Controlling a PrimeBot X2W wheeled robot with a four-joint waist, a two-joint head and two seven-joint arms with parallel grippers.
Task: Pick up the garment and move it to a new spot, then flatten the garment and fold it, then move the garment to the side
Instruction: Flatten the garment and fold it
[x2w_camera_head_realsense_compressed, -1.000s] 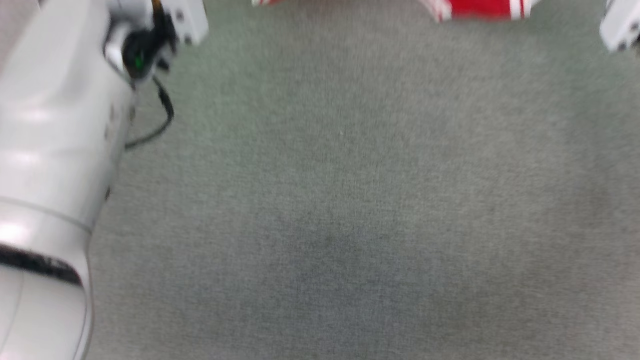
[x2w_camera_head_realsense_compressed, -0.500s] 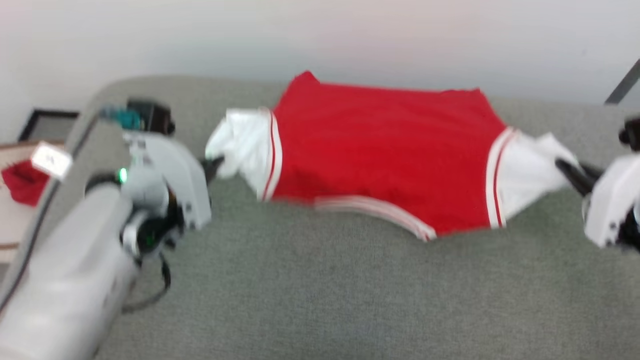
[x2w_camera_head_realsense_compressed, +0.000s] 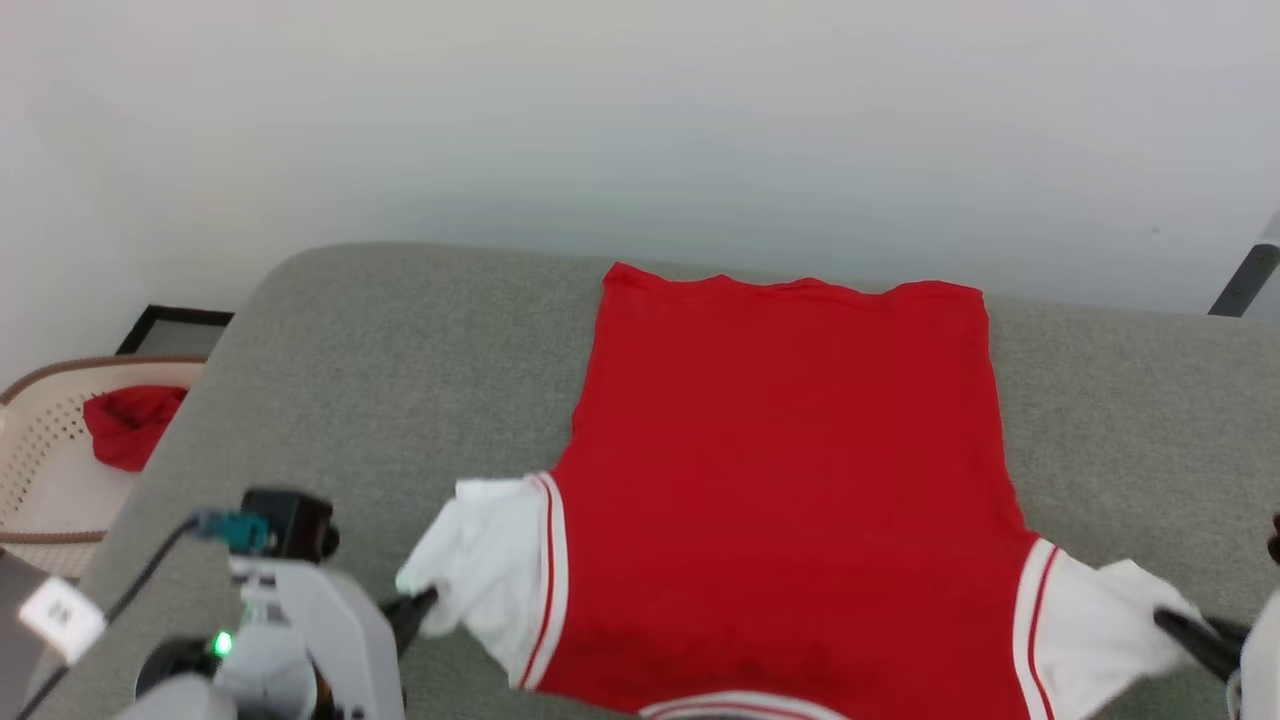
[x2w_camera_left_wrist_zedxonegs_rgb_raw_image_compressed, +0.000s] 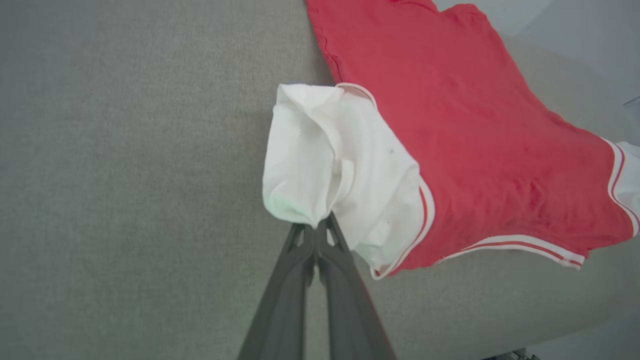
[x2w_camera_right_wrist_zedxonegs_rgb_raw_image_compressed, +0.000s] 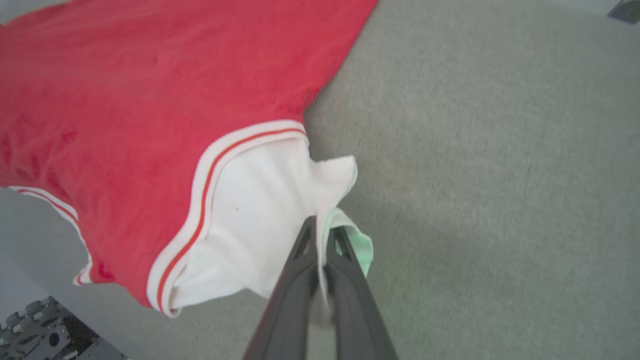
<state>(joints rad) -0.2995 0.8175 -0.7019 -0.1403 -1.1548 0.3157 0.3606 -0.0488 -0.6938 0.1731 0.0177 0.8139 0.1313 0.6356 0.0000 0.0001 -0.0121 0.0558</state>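
Note:
The garment (x2w_camera_head_realsense_compressed: 790, 480), a red jersey with white sleeves and striped trim, lies spread on the grey cushioned surface (x2w_camera_head_realsense_compressed: 400, 380), its body stretched toward the far edge. My left gripper (x2w_camera_head_realsense_compressed: 418, 603) is shut on the crumpled white left sleeve (x2w_camera_left_wrist_zedxonegs_rgb_raw_image_compressed: 320, 160), pinching its tip (x2w_camera_left_wrist_zedxonegs_rgb_raw_image_compressed: 316, 226). At the lower right, my right gripper (x2w_camera_head_realsense_compressed: 1165, 620) is shut on the other white sleeve (x2w_camera_right_wrist_zedxonegs_rgb_raw_image_compressed: 250, 220), with cloth caught between its fingers (x2w_camera_right_wrist_zedxonegs_rgb_raw_image_compressed: 320, 230). The garment's near hem (x2w_camera_head_realsense_compressed: 740, 705) runs off the bottom of the head view.
A pale perforated basket (x2w_camera_head_realsense_compressed: 40, 450) at the far left holds a small plain red cloth (x2w_camera_head_realsense_compressed: 130, 425). A white wall (x2w_camera_head_realsense_compressed: 640, 130) rises behind the surface. A dark frame (x2w_camera_head_realsense_compressed: 175, 325) lies on the floor near the basket. Bare grey surface flanks the garment.
The head camera has tilted up from bare surface to the whole garment. The garment's body now lies stretched out longer toward the far edge, both grippers still holding its sleeves.

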